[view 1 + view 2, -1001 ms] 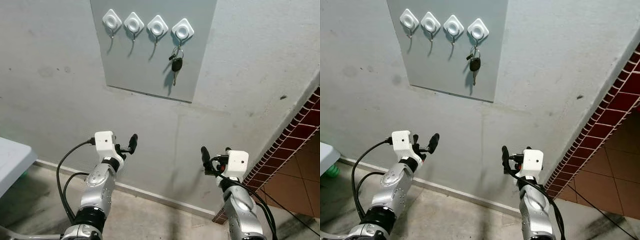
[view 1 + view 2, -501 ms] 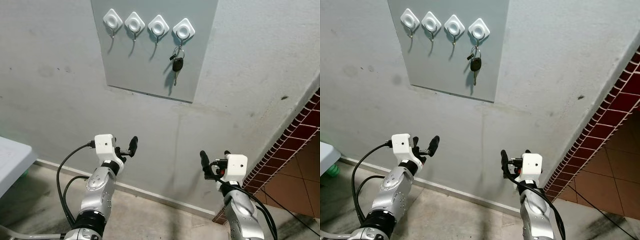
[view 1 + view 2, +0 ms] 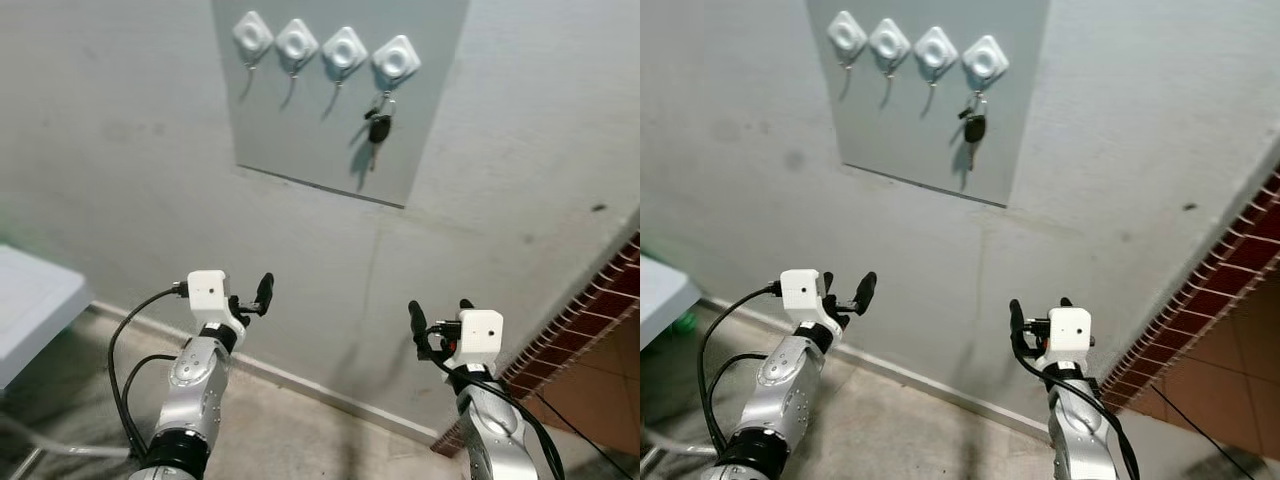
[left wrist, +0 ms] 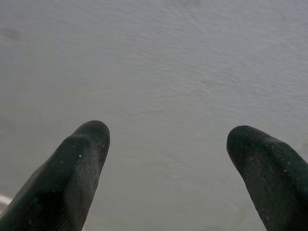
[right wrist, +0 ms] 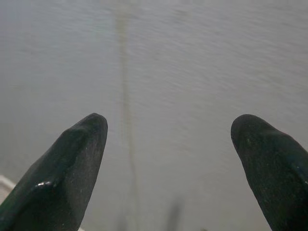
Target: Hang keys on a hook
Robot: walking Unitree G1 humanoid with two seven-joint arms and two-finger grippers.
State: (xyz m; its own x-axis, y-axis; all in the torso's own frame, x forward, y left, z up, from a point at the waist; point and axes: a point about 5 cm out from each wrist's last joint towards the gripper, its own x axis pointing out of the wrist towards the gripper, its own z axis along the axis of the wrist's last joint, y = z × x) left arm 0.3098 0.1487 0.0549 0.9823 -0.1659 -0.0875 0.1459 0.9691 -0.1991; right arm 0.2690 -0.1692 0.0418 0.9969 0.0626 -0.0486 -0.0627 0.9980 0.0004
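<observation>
Four white diamond-shaped hooks sat in a row on a grey panel [image 3: 330, 120] fixed to the pale wall [image 3: 120, 180]. Keys [image 3: 379, 130], a ring with a black fob and one blade, hung from the rightmost hook [image 3: 396, 60]; the other three hooks carried nothing. Left gripper [image 3: 252, 297] was raised low in front of the wall, well below the panel and left of it, fingers spread apart with nothing between them; the left wrist view showed both black fingertips [image 4: 82, 159] against bare wall. Right gripper [image 3: 438, 325] was held at about the same height, below and slightly right of the keys, also spread wide and holding nothing; its wrist view showed a faint vertical streak on the wall between the tips. White table edge [image 3: 30, 310] lay at far left. Red brick strip [image 3: 590, 320] ran diagonally at far right, beside the skirting [image 3: 300, 385].
</observation>
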